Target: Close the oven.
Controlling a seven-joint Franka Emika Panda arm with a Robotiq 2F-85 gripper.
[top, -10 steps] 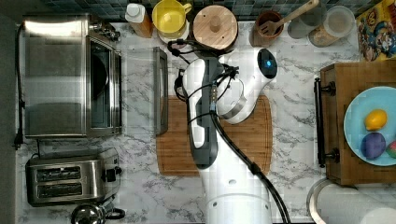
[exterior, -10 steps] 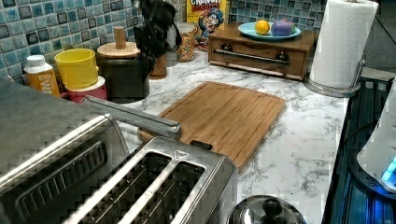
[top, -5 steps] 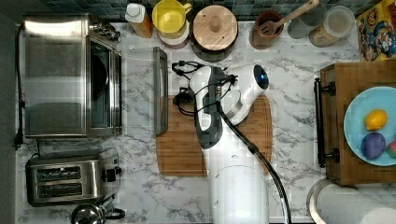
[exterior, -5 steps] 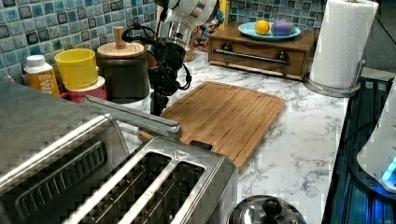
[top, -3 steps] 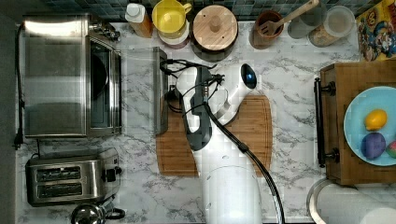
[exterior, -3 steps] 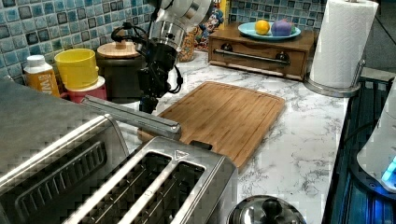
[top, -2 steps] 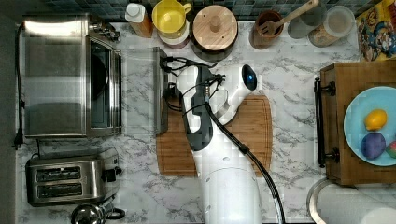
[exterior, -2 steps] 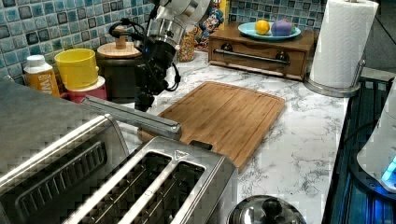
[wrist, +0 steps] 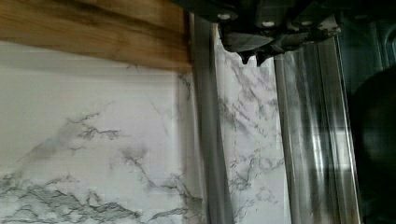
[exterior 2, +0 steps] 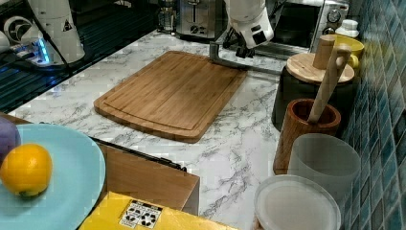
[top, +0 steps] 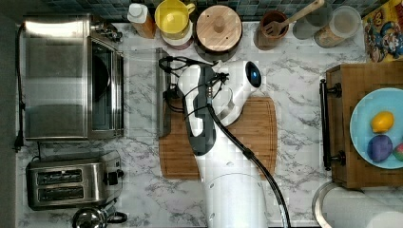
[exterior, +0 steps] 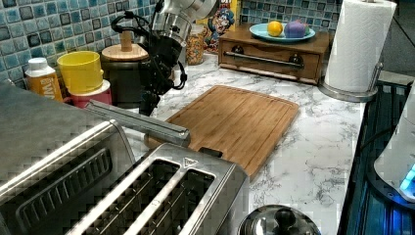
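Oven [top: 57, 78]: door [top: 140, 92] dropped flat, interior exposed; handle [top: 162, 92] at the door's free edge.

Pincer [wrist: 252, 55]: tips close together, nothing held; poised just above the handle, over the glass, likely placed there to lift the door.

Board [top: 256, 137]: beside pincer, unused.

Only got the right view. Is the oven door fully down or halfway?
Observer: Fully down. In the top view the oven door lies flat, its handle over the cutting board's edge.
Operator: Where's the claw against the handle?
Observer: In the wrist view the claw hangs over the glass, on the oven side of the handle.
Operator: Touching?
Observer: Can't tell. In the left view its tip dips behind the handle, hiding any contact.
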